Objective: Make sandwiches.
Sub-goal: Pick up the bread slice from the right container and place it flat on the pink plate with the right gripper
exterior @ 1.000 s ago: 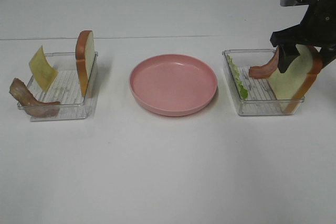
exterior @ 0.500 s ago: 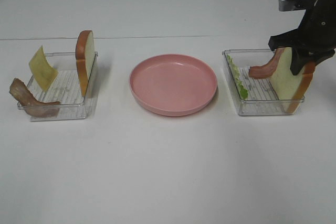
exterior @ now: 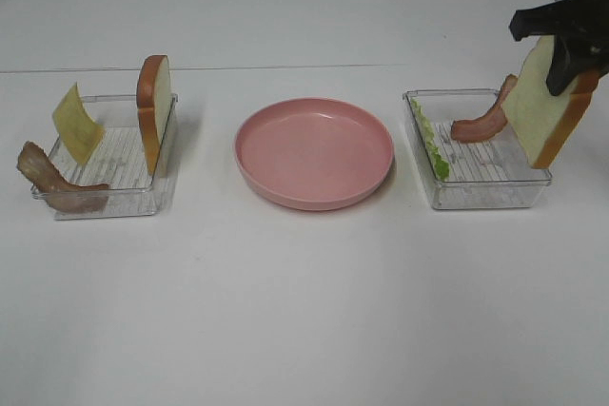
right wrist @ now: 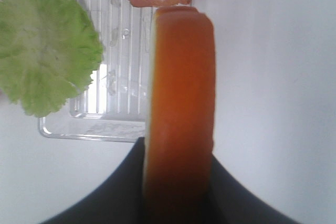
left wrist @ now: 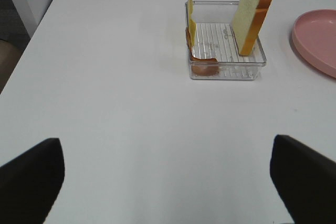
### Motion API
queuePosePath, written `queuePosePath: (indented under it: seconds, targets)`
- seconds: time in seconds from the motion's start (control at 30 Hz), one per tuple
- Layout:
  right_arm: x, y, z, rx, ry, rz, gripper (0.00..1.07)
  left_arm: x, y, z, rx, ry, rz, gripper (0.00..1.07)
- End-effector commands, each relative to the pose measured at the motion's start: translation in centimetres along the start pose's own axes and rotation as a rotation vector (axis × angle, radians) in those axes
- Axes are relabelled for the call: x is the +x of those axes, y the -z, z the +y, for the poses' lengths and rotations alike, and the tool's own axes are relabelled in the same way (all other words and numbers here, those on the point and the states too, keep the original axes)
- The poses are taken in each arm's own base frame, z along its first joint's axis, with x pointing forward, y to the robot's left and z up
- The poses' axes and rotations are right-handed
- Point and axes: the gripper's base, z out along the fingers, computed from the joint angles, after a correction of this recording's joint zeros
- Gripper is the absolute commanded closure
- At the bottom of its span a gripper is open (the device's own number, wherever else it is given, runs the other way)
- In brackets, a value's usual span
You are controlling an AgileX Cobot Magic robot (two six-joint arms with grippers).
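One bread slice [exterior: 542,113] hangs tilted from my right gripper [exterior: 568,56], pinched at its top, over the outer side of the right tray [exterior: 476,203], which holds a bacon strip [exterior: 481,126] and the lettuce leaf [exterior: 434,151]. The other slice [exterior: 155,111] stands on edge in the left tray [exterior: 105,208] with the cheese [exterior: 76,125] and a second bacon strip [exterior: 52,183]; my left gripper [left wrist: 168,192] is spread wide above the table [left wrist: 131,129]

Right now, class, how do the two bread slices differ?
The left bread slice stands upright in the left tray; the right bread slice hangs tilted. The left one is untouched; the right gripper is shut on the right one. Both are white with orange-brown crust.
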Motion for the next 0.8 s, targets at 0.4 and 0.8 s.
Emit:
queuePosePath:
  seconds: [0.4,0.8]
  targets:
    - [0.1,7.6,4.5,-0.371,0.064,-0.196,1.07,0.1,0.0,-0.1,0.005,0.004,-0.010,0.06]
    - [1.3,8.0,14.3,-0.505,0.190,-0.222,1.07,0.1,0.0,-0.1,0.005,0.004,-0.010,0.06]
